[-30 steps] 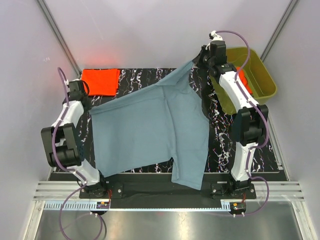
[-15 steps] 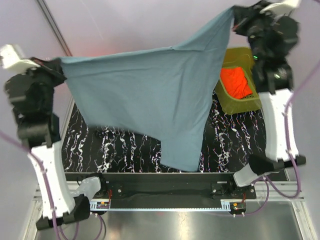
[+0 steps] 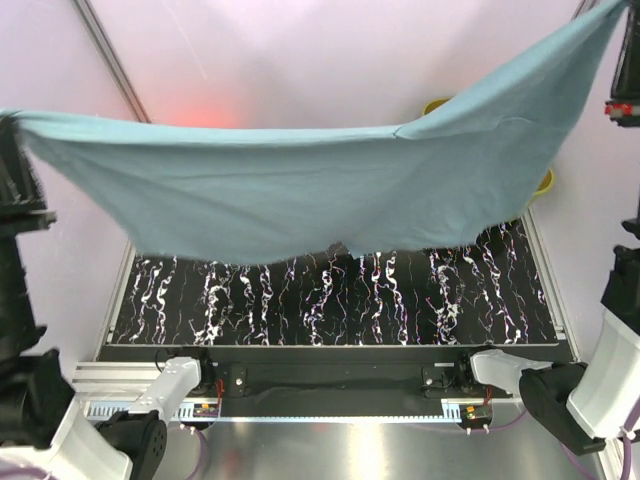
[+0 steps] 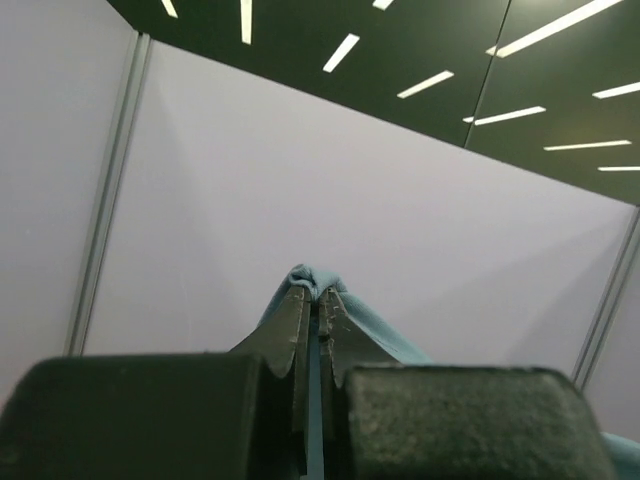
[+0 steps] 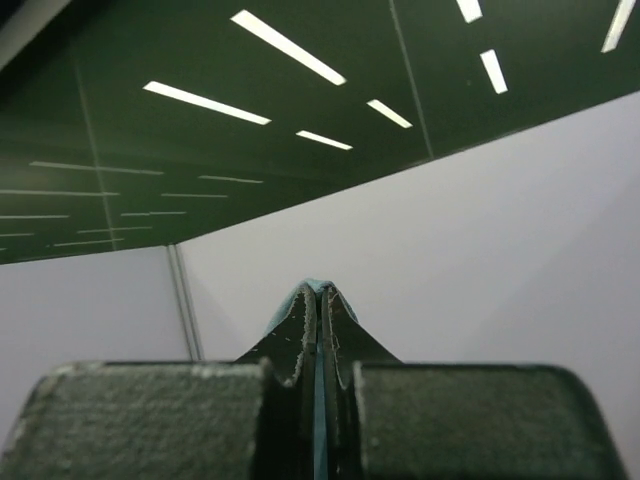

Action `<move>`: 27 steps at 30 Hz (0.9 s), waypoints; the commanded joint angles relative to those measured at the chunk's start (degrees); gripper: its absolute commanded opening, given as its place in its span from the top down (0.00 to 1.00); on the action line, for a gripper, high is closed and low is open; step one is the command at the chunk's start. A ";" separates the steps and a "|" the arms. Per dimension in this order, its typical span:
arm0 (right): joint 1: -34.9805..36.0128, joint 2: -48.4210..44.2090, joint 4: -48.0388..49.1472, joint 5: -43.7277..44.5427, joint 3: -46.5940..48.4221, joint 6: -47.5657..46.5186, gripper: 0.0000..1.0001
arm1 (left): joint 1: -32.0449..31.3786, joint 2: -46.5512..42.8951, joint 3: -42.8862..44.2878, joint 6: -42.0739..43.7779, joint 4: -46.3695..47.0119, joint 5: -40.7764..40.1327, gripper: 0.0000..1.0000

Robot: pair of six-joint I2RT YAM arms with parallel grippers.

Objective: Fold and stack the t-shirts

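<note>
Both the left end effector and right end effector pinch the blue-grey t-shirt (outstretched), mostly hiding the tub.

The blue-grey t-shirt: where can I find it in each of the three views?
Top external: blue-grey t-shirt stretched across the upper half, edge to edge.
Left wrist: centre, bunched between the shut left fingers.
Right wrist: centre, a thin edge between the shut right fingers.
Shared landmark: the pale enclosure wall.

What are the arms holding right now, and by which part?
The blue-grey t-shirt, stretched in the air between them: the left end effector pinches its left end, the right end effector its right end.
</note>
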 commanded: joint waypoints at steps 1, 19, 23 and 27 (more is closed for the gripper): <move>-0.28 -1.33 4.77 -5.29 0.51 1.69 1.00 | -1.47 -1.29 3.35 3.96 0.29 -6.47 1.00; -0.28 7.18 5.65 -5.57 5.55 1.95 1.00 | -6.31 -1.55 -9.87 12.75 7.48 -18.07 1.00; -0.28 9.73 11.79 -6.18 -5.44 3.09 1.00 | -6.31 -2.09 -29.28 15.47 14.96 -22.81 1.00; -0.19 14.21 17.95 -5.57 -16.86 3.54 1.00 | -6.31 0.02 -45.12 17.93 24.25 -25.53 1.00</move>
